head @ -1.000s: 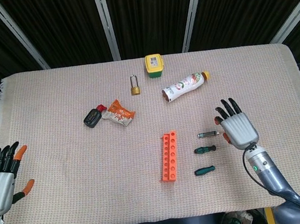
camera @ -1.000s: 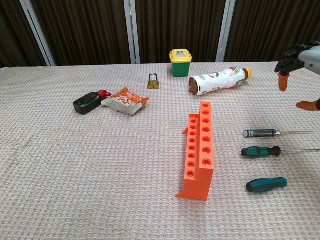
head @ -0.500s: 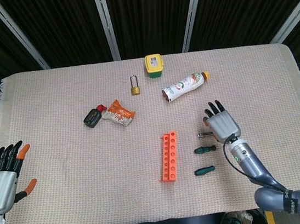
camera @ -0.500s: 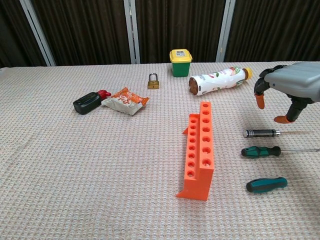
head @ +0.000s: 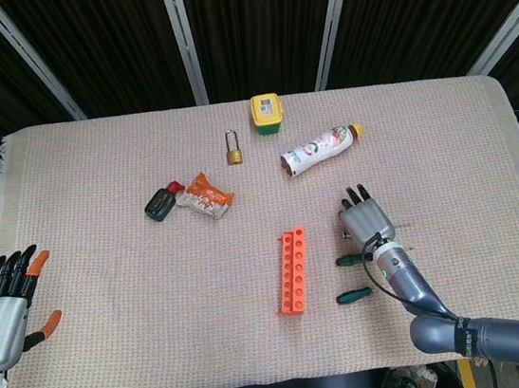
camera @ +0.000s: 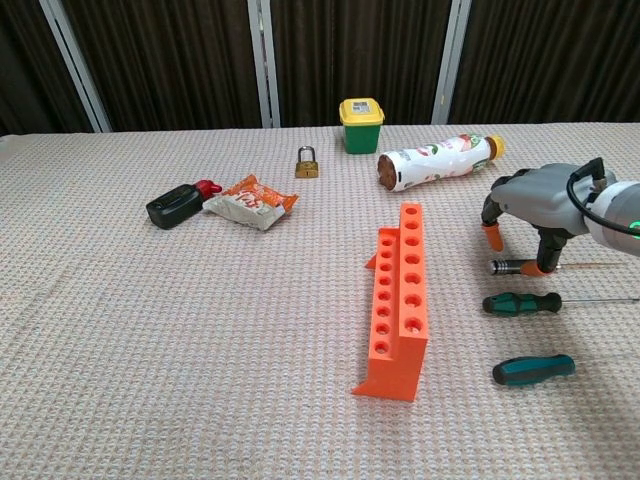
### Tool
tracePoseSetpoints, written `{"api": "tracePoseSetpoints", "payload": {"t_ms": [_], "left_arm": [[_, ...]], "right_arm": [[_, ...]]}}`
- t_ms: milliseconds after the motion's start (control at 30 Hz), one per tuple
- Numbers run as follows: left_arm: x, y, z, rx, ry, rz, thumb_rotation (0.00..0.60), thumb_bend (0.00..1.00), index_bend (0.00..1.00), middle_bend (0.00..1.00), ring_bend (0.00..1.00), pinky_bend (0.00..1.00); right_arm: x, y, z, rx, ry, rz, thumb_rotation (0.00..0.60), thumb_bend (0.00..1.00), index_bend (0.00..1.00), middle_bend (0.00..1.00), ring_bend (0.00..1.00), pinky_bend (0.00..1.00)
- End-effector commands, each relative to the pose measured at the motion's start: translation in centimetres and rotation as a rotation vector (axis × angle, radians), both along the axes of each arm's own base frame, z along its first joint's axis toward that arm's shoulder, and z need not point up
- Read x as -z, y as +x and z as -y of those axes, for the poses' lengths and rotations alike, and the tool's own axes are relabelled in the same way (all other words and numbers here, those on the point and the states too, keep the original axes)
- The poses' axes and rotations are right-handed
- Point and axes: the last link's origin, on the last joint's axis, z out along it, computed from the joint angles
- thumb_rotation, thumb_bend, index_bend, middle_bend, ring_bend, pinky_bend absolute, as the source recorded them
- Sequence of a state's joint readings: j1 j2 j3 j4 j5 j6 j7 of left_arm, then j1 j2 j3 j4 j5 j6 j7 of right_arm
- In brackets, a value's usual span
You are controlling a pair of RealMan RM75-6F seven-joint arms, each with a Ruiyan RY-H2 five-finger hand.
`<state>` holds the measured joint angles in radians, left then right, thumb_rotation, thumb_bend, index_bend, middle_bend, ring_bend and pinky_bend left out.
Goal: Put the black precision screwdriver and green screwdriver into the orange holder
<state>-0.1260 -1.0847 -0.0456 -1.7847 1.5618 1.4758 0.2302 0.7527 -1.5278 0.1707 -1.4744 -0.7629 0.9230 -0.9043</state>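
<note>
Lying on the desk (camera: 120, 350): three screwdrivers (camera: 520, 303), one orange holder (camera: 400, 300), one bottle (camera: 436, 161), one padlock (camera: 307, 163), one snack packet (camera: 250, 200), one green tub (camera: 361, 125), one small black bottle with a red cap.

Orange holder (camera: 400, 300), green screwdriver (camera: 522, 303), beige woven tablecloth (camera: 200, 340), yellow-lidded green tub (camera: 361, 125).

This looks like a robot test bench in a lab or studio, not anybody's home. The worktop (head: 95, 177) is draped in a beige woven cloth with a frayed left edge, and behind it hang dark pleated curtains (camera: 160, 60) broken by pale metal struts (camera: 262, 60), a screened-off booth. Spread across the cloth is a mismatched set of props: a brass padlock (camera: 306, 163), a red-capped black bottle (camera: 172, 207), a crumpled snack packet (camera: 250, 201), a lying drink bottle (camera: 435, 162), a small yellow-lidded green tub (camera: 361, 124). Nearer in, an orange holder (camera: 400, 300) with rows of holes and loose screwdrivers beside it.
</note>
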Motion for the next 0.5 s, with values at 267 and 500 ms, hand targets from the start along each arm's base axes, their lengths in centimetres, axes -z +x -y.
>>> {"api": "tracePoseSetpoints", "payload": {"t_ms": [267, 500], "left_arm": [[0.02, -0.23, 0.07, -0.006, -0.002, 0.004, 0.600, 0.25, 0.07, 0.00, 0.00, 0.00], [0.07, -0.30, 0.04, -0.007, -0.009, 0.009, 0.600, 0.25, 0.06, 0.00, 0.00, 0.00]], "right_arm": [[0.73, -0.14, 0.62, 0.027, -0.007, -0.004, 0.600, 0.25, 0.46, 0.19, 0.00, 0.00], [1.01, -0.18, 0.60, 0.027, -0.008, -0.004, 0.600, 0.25, 0.48, 0.20, 0.00, 0.00]]}}
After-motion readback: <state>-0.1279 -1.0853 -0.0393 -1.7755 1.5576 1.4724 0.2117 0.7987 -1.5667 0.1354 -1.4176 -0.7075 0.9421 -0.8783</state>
